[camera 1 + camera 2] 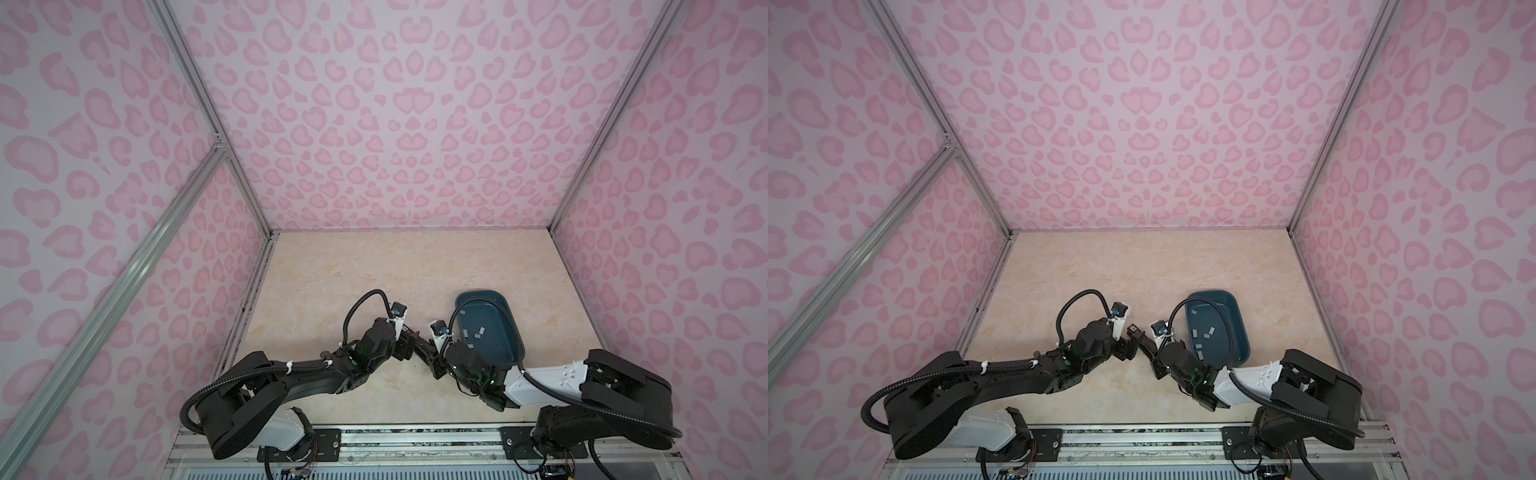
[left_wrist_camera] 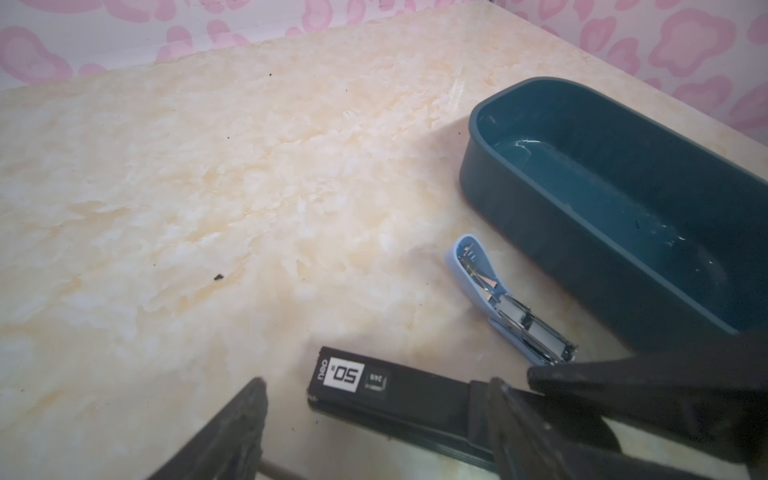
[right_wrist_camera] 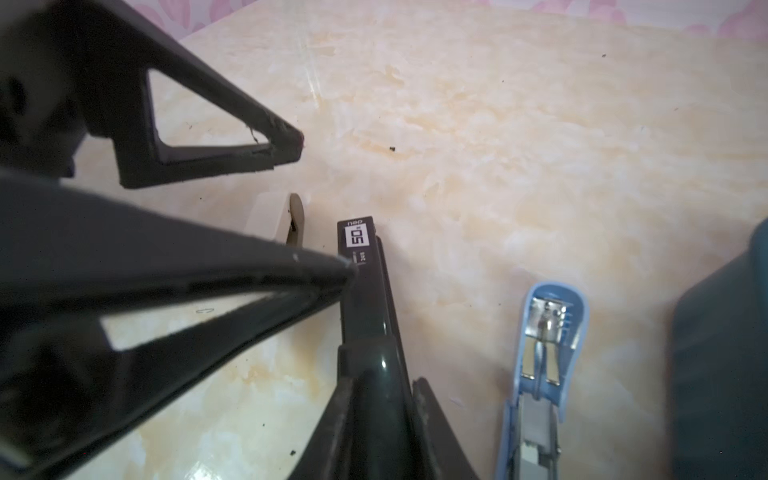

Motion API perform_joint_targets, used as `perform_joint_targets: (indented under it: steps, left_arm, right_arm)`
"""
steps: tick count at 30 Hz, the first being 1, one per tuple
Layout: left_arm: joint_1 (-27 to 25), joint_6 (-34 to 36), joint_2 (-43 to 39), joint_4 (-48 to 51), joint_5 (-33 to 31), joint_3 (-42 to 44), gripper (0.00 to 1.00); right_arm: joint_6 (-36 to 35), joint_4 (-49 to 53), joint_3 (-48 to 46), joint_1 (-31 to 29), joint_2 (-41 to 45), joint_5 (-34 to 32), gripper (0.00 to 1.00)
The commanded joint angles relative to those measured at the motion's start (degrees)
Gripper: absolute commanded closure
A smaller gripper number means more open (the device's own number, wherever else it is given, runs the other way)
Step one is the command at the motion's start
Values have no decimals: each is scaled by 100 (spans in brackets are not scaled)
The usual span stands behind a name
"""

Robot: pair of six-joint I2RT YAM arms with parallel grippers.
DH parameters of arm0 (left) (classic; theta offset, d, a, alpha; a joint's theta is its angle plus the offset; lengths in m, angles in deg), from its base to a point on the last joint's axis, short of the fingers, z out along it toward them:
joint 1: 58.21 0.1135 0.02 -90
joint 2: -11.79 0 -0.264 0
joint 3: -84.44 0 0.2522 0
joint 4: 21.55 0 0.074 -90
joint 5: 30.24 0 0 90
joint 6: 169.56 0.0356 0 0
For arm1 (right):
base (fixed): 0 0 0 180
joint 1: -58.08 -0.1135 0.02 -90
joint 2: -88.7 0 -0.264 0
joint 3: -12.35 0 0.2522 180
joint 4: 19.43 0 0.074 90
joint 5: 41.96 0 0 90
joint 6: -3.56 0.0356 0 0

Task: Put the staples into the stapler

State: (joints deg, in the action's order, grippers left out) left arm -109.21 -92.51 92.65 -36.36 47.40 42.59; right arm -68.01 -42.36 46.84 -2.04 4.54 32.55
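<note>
Clamping the black stapler's (image 3: 370, 303) body at lower centre is the right gripper (image 3: 384, 380); the left gripper (image 2: 397, 380) straddles its tip, jaws wide, empty. Staples (image 1: 476, 332) lie in the teal tray (image 1: 482, 293) at right, blue stapler (image 2: 498, 299) open beside.

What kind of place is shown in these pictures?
Probably a robot test booth: pink-patterned wall panels held by silver aluminium frame bars enclose a beige marble-look tabletop with two black robot arms.

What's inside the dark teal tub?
Inside the tub, several small pale staple strips lie loose on its floor. The right arm covers its near corner, so anything there is hidden.
</note>
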Motion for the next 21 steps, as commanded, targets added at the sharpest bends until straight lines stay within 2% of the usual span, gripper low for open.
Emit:
perform_joint_targets:
  steps: [1,4,8,14,17,21]
  left_arm:
    - [15,-93,44,-156,54,-7,17]
    - [44,-81,79,-149,96,-37,17]
    - [93,-81,66,-161,186,-67,17]
    - [354,-154,-108,-72,444,-197,14]
    - [534,-205,-122,28,656,-370,13]
    - [781,-478,65,223,1099,-742,12]
  right_arm:
    - [300,-301,-212,-79,-389,-74,77]
    - [421,-549,-325,-89,-544,-139,78]
    - [386,-319,-235,-150,-307,-227,78]
    - [409,1132,219,-75,762,-570,56]
    - [528,1759,360,108,1051,-643,51]
    - [722,2380,472,295,1100,-602,51]
